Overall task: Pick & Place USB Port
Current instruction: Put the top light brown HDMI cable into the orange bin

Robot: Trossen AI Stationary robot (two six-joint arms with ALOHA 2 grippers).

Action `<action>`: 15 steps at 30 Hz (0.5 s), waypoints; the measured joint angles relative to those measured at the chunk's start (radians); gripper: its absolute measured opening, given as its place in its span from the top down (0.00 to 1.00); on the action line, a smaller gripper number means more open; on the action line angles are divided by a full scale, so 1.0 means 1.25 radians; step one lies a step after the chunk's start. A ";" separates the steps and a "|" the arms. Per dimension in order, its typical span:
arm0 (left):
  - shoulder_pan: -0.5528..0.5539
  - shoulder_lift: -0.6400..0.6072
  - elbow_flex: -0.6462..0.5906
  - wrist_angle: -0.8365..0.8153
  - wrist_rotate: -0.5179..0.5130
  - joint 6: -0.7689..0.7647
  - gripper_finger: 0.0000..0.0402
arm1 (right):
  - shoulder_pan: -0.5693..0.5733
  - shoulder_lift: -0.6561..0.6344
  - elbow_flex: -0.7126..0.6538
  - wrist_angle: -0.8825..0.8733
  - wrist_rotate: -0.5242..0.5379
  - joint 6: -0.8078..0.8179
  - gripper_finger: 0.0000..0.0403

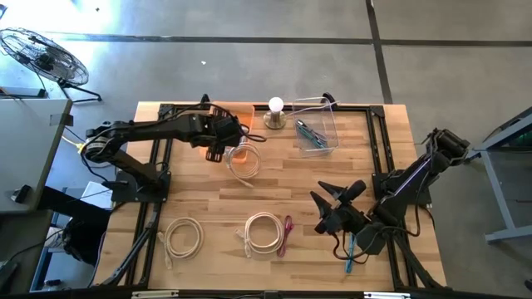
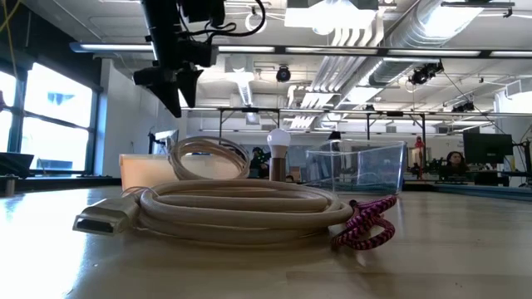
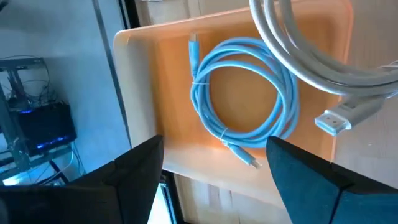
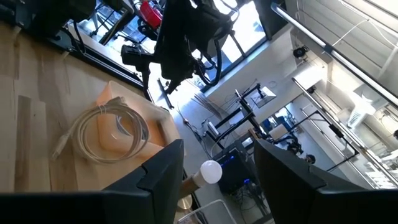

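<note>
High view: the left gripper point(image 1: 223, 143) is placed above the orange tray point(image 1: 241, 116), jaws apart and empty.

Left wrist view: a white USB cable point(image 3: 311, 50) is seen draped over the tray rim; release is judged done, withdrawal next.

Right wrist view: the right gripper point(image 4: 214, 171) is parked, jaws part open.

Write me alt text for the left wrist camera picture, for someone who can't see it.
A coiled light blue cable lies inside an orange tray, seen from above past the left hand, whose two dark fingers stand apart and empty. A coiled white cable with a flat silver plug hangs over the tray's edge onto the wooden table.
</note>
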 joint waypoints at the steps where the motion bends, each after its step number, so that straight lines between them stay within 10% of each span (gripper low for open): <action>1: 0.000 0.000 0.000 0.000 0.008 0.000 0.30 | 0.000 0.000 0.000 0.000 0.000 0.000 0.53; 15: 0.002 -0.001 0.000 -0.004 0.353 -0.068 0.30 | -0.012 0.000 0.000 -0.016 -0.003 -0.002 0.53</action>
